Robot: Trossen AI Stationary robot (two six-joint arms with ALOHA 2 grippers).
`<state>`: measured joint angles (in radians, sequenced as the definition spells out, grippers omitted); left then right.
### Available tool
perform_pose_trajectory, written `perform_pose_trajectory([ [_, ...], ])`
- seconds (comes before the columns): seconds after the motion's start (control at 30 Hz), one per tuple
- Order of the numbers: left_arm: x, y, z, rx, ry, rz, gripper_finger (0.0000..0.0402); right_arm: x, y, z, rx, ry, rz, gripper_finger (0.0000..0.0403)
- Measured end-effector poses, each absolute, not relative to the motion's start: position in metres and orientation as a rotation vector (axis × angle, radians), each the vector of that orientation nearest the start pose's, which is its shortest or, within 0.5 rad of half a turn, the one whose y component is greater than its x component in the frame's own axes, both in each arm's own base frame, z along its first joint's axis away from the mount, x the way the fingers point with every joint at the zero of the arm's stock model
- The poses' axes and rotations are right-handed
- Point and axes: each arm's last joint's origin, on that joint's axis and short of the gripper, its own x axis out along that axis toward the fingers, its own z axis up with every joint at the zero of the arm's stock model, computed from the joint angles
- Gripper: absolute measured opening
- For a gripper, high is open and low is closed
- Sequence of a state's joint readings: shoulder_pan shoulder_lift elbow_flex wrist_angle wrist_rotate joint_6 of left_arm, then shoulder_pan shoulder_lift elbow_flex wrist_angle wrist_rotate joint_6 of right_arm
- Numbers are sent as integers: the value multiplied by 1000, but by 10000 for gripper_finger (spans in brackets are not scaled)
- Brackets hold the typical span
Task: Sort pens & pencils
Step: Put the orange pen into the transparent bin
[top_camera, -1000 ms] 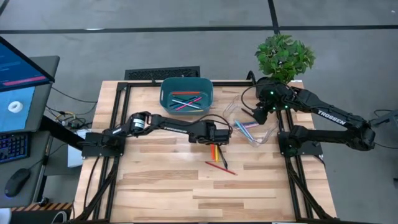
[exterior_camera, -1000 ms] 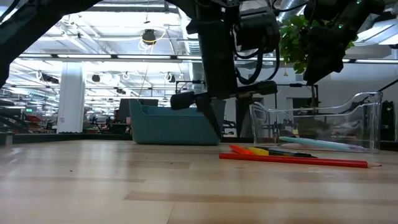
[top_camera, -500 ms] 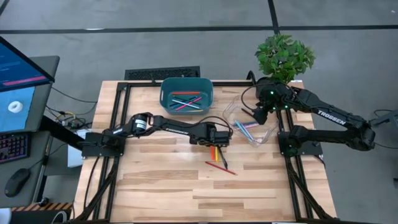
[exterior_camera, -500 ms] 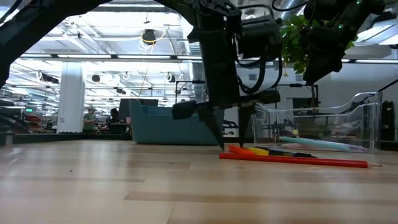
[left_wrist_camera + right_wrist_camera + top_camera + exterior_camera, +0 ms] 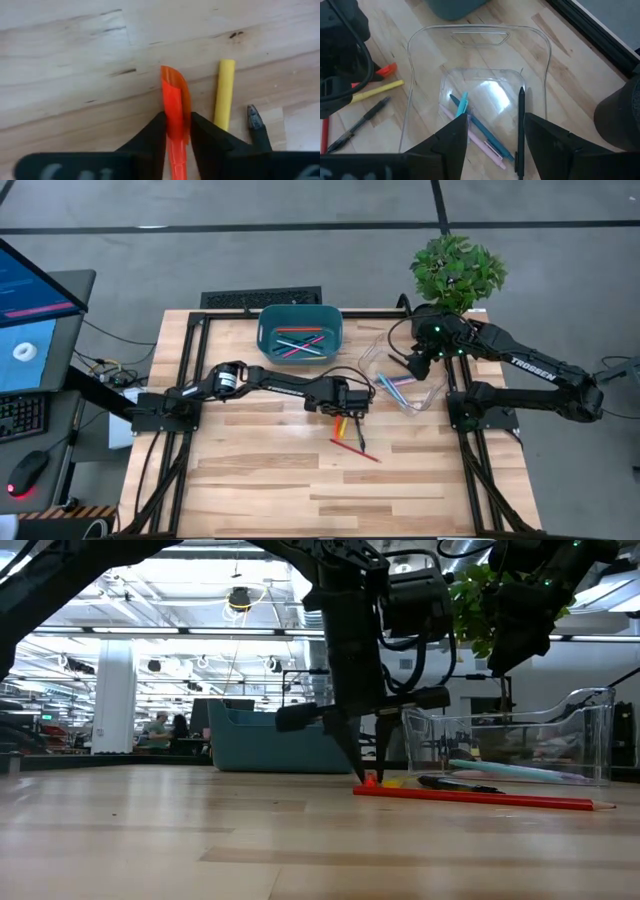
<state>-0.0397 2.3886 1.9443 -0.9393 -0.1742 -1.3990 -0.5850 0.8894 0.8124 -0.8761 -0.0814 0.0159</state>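
Two fingers of our left gripper (image 5: 177, 131) are clenching on the orange pen (image 5: 175, 107), which is lying on the wooden table (image 5: 260, 470); its blunt end is sticking out just past our fingertips (image 5: 156, 127). Just beside that grip, outside the jaws, a yellow pen (image 5: 223, 92) is lying nearly parallel, and beyond it the tip of a black pen (image 5: 256, 122) is showing. In the low view our left gripper (image 5: 368, 762) is standing tip-down on the table, just beyond the near end of a long red pencil (image 5: 480, 799) that is lying across the board.

We are holding our right gripper (image 5: 492, 132) above the clear plastic tray (image 5: 415, 45) — its jaws are standing released, gripping nothing. Between and ahead of those open jaws, inside the tray, a teal pen (image 5: 482, 132), a pink pen (image 5: 470, 137) and a black pen (image 5: 521, 127) are lying together.

Farther from both grippers, the teal bin (image 5: 300, 330) is holding several more coloured sticks (image 5: 298, 342) — pink, red and blue.
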Motion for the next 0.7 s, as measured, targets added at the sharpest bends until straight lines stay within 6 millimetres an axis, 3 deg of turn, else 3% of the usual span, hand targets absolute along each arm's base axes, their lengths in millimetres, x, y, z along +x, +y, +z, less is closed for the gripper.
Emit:
perform_pose_trajectory([
  [0.1,476,-14,138,-983,1068,998,27,134,-86,271,329,905,-472,214],
  [0.4,475,-14,150,-997,1040,976,30,134,-86,271,330,904,-472,214],
  [0.7,466,-16,207,-986,871,957,24,141,-85,277,403,780,-344,214],
])
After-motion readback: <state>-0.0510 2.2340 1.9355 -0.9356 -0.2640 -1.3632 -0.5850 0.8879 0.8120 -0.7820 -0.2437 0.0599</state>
